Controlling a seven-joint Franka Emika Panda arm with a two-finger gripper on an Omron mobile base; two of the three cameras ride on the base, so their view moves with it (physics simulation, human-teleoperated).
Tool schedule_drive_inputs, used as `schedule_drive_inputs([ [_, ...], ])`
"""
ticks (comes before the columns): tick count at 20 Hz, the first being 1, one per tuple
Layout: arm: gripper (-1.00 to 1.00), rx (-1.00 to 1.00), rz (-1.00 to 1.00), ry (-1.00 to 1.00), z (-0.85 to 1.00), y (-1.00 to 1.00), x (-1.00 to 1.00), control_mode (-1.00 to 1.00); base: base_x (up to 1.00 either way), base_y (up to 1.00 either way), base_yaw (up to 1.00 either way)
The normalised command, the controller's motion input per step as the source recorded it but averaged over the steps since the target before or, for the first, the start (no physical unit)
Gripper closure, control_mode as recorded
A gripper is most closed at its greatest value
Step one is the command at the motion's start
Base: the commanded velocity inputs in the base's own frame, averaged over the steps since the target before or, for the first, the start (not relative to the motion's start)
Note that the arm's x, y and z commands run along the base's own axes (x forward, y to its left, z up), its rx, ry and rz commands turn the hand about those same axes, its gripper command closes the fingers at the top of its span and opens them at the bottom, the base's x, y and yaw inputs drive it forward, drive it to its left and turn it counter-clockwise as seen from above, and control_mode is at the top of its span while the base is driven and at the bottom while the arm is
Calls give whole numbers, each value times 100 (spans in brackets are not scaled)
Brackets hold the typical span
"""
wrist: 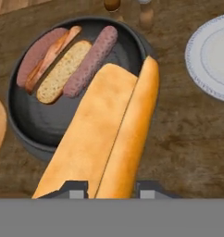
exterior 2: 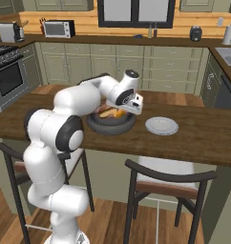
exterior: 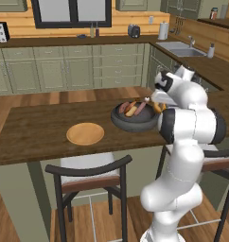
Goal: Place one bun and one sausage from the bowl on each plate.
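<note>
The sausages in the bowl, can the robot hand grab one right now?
Probably not yet. The gripper looks shut on a bun, lifted above the bowl, so its fingers are full. The sausages lie uncovered, reachable once the bun is set down.

Two sausages (wrist: 90, 60), two buns (wrist: 104, 139), one bowl (wrist: 21, 125), one tan plate (exterior: 85, 133), one white plate (wrist: 211, 55).

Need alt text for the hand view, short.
A large bun sits between the gripper fingertips, held above a dark grey bowl on a wooden counter. The bowl holds two sausages and one more bun; a white plate lies at the right edge.
</note>
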Motion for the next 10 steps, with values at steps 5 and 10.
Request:
schedule_drive_inputs([
  [5,100,0,7,-1,-4,-66,3,-100,0,0,0],
  [10,100,-3,0,0,-40,-42,15,-100,0,0,0],
])
